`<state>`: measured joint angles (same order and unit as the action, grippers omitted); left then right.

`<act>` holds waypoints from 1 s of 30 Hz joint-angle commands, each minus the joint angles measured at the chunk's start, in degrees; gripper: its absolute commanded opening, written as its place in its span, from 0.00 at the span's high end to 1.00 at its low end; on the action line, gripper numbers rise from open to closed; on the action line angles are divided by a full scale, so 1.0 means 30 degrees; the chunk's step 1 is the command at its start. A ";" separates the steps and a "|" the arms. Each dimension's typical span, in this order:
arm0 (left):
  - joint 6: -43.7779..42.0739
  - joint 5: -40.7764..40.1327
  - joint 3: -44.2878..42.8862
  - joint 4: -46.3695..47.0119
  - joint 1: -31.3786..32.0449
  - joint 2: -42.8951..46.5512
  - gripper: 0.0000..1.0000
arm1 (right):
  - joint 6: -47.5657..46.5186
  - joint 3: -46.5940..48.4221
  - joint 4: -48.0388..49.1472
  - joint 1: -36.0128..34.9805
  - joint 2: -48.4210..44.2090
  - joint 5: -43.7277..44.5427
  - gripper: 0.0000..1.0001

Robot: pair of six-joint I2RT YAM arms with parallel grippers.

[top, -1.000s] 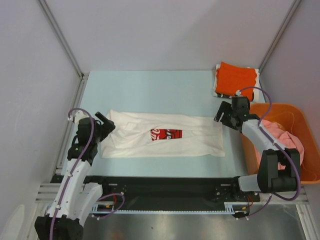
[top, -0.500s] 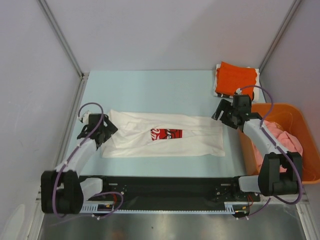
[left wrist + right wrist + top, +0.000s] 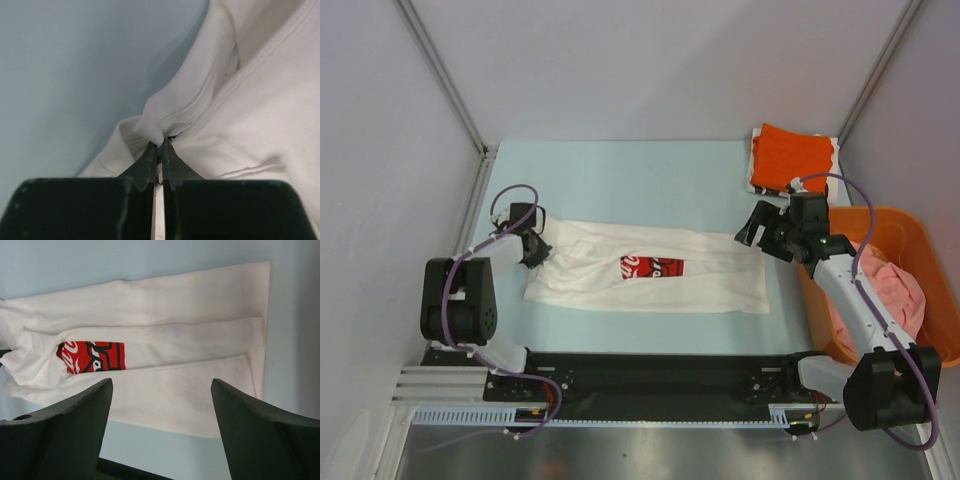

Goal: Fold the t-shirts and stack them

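L gripper (image 3: 160, 145): jaws pinched almost shut on a fold at the edge of the white tee (image 3: 250, 115). Cloth's bunched right at the tips and spreads out ahead & to the right of them. R gripper (image 3: 160, 390): jaws wide open, nothing in them, hanging over the tee's other end, not touching it afaict. Tee lies flat on the table (image 3: 620, 180) below the gap, red print over toward the left finger. Orange tee (image 3: 792, 155) sits folded off to one side of the R jaws, pink tee (image 3: 890, 280) behind them in the basket (image 3: 920, 222).

Two white t-shirts (image 3: 650, 282), one orange t-shirt (image 3: 793, 155), one pink t-shirt (image 3: 900, 285), one basket (image 3: 880, 212), two pincers (image 3: 536, 252) (image 3: 750, 232).
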<state>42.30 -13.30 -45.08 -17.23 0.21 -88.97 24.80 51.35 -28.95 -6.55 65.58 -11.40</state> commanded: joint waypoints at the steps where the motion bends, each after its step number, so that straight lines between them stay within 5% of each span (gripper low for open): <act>1: -0.0009 0.1209 -0.1317 0.1702 -0.0683 -0.2646 0.99 | -0.0151 0.0168 -0.0282 -0.0045 -0.0298 -0.0507 0.14; 8: -0.0182 0.2440 -0.7783 -0.0338 -0.1475 -0.8179 1.00 | -0.0326 -0.0125 -0.0048 -0.0220 0.0784 -0.1122 0.14; 13: -0.1297 0.2762 -1.9699 -0.3830 -0.1417 -1.4423 1.00 | -0.0297 -0.0067 0.0333 -0.0453 0.1895 -0.1268 0.14; 18: -0.2355 0.7577 -3.4517 -0.5450 -0.1300 -2.2073 0.95 | -0.0121 -0.0359 0.0713 -0.1448 0.3128 -0.1824 0.14; 20: -0.1132 0.9494 -3.2710 -0.1373 -0.1591 -2.1531 0.74 | -0.0063 -0.0680 0.0889 -0.2091 0.3566 -0.2031 0.14; 21: -0.0717 0.9966 -3.0117 -0.0301 -0.1622 -2.0945 0.48 | -0.0033 -0.0798 0.1151 -0.2211 0.3685 -0.1973 0.13; 24: -0.0799 0.9827 -2.6528 0.2345 -0.1388 -1.8162 0.16 | -0.0062 -0.1150 0.1766 -0.2329 0.4300 -0.1855 0.13; 30: -0.1708 0.9270 -2.3096 0.1203 -0.1475 -1.3740 0.09 | -0.0823 -0.0800 0.2911 -0.2300 0.6639 -0.1826 0.14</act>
<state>38.98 13.76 -119.17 -14.66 -3.95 -141.34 24.29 47.90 -23.86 -13.50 82.39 -16.60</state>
